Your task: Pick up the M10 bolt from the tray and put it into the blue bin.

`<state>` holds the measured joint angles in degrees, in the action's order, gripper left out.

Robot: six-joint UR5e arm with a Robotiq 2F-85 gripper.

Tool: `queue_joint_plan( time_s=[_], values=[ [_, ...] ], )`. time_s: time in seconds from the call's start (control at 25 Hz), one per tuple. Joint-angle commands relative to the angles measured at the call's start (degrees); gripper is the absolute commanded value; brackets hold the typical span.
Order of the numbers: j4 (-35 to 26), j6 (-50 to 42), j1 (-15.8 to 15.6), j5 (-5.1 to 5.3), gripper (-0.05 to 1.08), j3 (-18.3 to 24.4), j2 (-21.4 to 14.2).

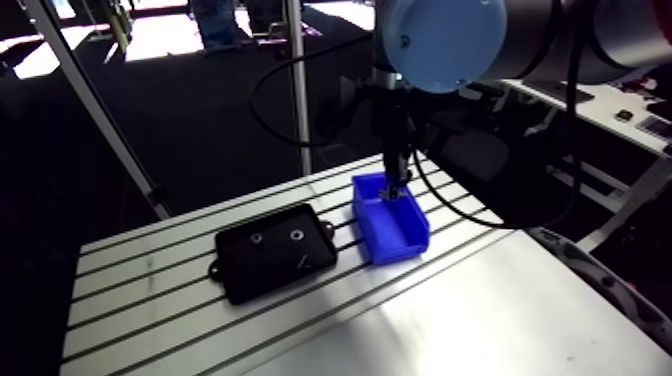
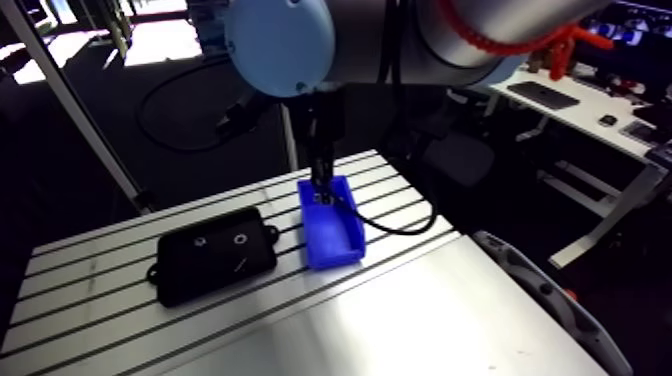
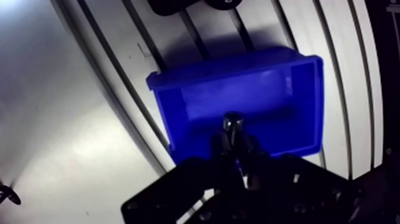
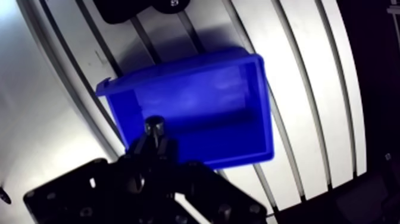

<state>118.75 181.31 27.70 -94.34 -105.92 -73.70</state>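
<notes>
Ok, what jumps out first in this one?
The bright blue bin on the slotted table, the one splash of colour. The gripper hangs right over it, shut on the M10 bolt, whose shiny head shows at its tip. Beside the bin lies the black tray, holding a few small parts.

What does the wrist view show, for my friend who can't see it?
The gripper pinches a small dark bolt right over the open blue bin. The bin sits on a slotted metal table, and the edge of a black tray shows just beyond it.
</notes>
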Motion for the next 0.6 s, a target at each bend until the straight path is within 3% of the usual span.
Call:
queue_joint_plan(
  time_s=[0.04, 0.6],
  values=[
    [2.2, 0.0, 0.3, -0.01, 0.96, -0.3, 2.8],
    [5.6, -0.1, 0.8, -0.01, 0.95, -0.8, 7.3]
  ],
)
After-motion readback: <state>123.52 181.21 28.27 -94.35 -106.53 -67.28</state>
